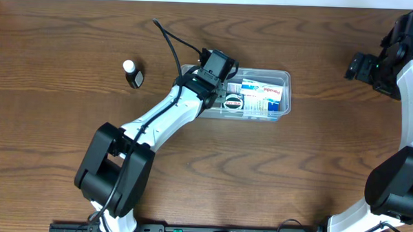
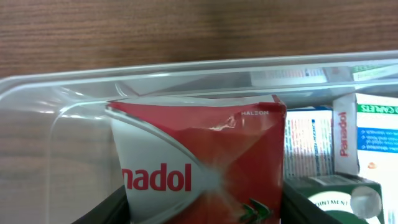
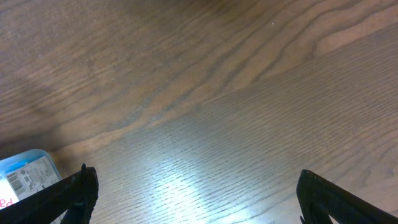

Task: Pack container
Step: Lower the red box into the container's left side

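Overhead looks straight down; left wrist close inside the container [image 2: 186, 70], right wrist low over table [image 3: 217, 93], perhaps sharing its corner.

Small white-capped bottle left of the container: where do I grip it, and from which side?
I'd take the bottle by its dark body, below the white cap, from straight above, jaws across its narrow width. It sits alone on the table, so both sides are free.

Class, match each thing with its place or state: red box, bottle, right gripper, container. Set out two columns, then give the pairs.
1 red box
2 bottle
3 right gripper
4 container

A standing on the table, left of the container
B open, over bare table
C between the fingers of the left gripper
D clear, with packets inside

Pairs: 1-C, 2-A, 3-B, 4-D
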You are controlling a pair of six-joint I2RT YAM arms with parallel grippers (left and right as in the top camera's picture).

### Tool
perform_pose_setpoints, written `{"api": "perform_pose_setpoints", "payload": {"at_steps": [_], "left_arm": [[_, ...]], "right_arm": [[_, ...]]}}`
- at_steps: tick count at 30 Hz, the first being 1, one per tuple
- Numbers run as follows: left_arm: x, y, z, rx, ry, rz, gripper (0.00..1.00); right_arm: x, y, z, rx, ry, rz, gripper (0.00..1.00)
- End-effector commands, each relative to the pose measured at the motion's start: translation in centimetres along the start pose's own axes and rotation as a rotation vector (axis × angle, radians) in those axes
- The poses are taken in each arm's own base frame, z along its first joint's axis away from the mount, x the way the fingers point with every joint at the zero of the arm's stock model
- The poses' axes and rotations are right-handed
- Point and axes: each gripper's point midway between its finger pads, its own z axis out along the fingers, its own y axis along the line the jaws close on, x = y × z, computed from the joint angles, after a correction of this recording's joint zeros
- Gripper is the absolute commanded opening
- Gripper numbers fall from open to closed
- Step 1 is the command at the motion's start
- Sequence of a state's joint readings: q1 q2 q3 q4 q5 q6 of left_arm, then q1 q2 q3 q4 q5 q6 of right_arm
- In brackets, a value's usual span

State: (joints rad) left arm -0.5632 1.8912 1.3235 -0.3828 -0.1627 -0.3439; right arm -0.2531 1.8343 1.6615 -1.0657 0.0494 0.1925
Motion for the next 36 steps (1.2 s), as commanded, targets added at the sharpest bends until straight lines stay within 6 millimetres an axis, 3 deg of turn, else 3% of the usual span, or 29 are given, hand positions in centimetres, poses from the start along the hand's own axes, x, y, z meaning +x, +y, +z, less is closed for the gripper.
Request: {"api": "perform_pose_setpoints", "payload": {"at_steps": [1, 29, 30, 32, 36], "left_arm": [[-0.6, 0.0, 0.6, -0.01, -0.009, -0.014, 0.55], [0.6, -0.7, 0.6, -0.01, 0.022, 0.012, 0.56], [0.6, -0.7, 0.6, -0.009, 0.022, 0.012, 0.56], [0.6, -0.7, 0.6, -0.01, 0.022, 0.012, 0.67], [0.6, -0.8, 0.6, -0.007, 0.023, 0.012, 0.7]], "right_arm": [[-0.5, -0.2, -0.7, 0.004, -0.022, -0.01, 0.99], [-0.5, -0.2, -0.7, 0.004, -0.022, -0.011, 0.99], [-0.5, -0.2, -0.7, 0.004, -0.022, -0.01, 0.99], [-0.5, -0.2, -0.7, 0.004, -0.022, -0.01, 0.99], [-0.5, -0.2, -0.7, 0.004, -0.022, -0.01, 0.99]]}}
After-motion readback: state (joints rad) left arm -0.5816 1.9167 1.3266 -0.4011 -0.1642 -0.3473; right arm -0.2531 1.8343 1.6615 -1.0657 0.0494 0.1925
